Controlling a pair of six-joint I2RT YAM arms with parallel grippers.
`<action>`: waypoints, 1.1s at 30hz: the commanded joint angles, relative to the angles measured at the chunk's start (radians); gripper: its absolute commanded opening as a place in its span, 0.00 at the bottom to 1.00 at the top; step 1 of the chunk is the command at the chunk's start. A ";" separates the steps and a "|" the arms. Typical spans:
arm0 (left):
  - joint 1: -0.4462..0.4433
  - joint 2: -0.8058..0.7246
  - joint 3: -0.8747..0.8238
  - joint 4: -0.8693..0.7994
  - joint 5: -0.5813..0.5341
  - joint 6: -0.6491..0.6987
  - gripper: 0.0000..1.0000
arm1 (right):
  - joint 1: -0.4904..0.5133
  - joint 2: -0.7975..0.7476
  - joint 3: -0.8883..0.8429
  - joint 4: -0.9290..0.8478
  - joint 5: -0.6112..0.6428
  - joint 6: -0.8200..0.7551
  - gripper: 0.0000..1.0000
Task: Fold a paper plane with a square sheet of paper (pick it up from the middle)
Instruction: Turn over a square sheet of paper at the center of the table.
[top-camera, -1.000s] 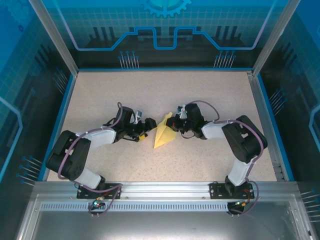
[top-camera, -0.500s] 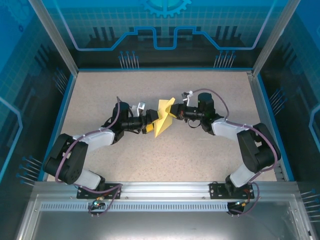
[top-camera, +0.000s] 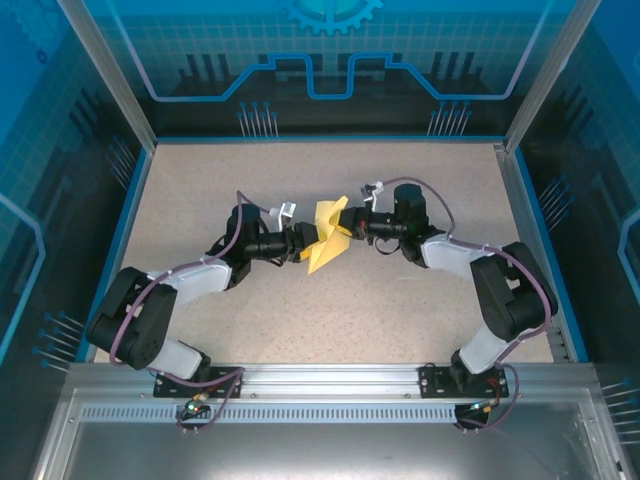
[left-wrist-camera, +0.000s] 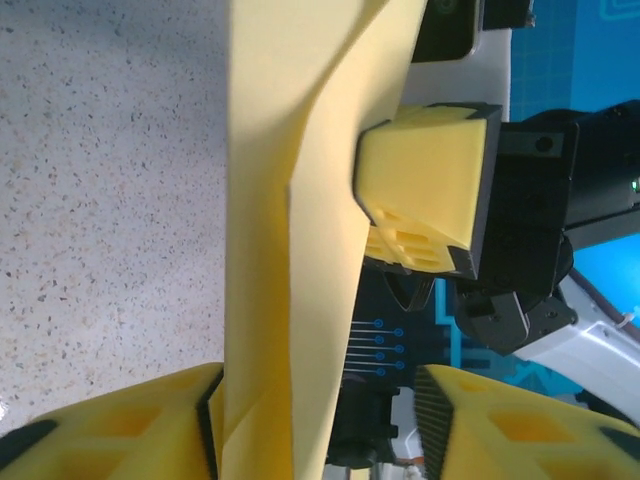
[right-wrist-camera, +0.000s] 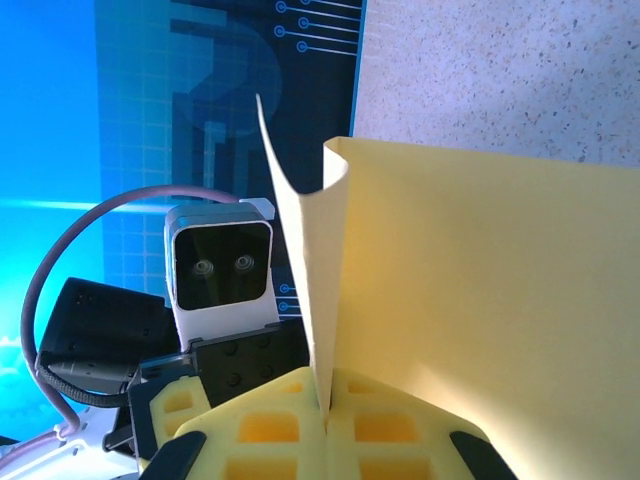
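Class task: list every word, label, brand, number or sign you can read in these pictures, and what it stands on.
No readable words or numbers anywhere.
Folded sheet of paper: plain, unmarked.
Blue back wall: a gear symbol, no lettering.

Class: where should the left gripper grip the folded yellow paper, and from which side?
Its left edge, approached from the left, opposite the right gripper. The paper stands on edge between the open fingers of the left gripper, so they close across flat faces.
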 joint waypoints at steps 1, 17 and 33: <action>-0.005 -0.004 0.020 -0.003 0.021 0.015 0.44 | -0.010 0.022 0.031 -0.019 -0.026 -0.025 0.02; 0.010 -0.057 0.116 -0.539 -0.192 0.290 0.05 | -0.093 -0.165 0.072 -0.620 0.156 -0.372 0.61; -0.279 0.280 0.665 -1.638 -1.576 0.542 0.05 | -0.096 -0.400 -0.009 -0.962 0.594 -0.499 0.76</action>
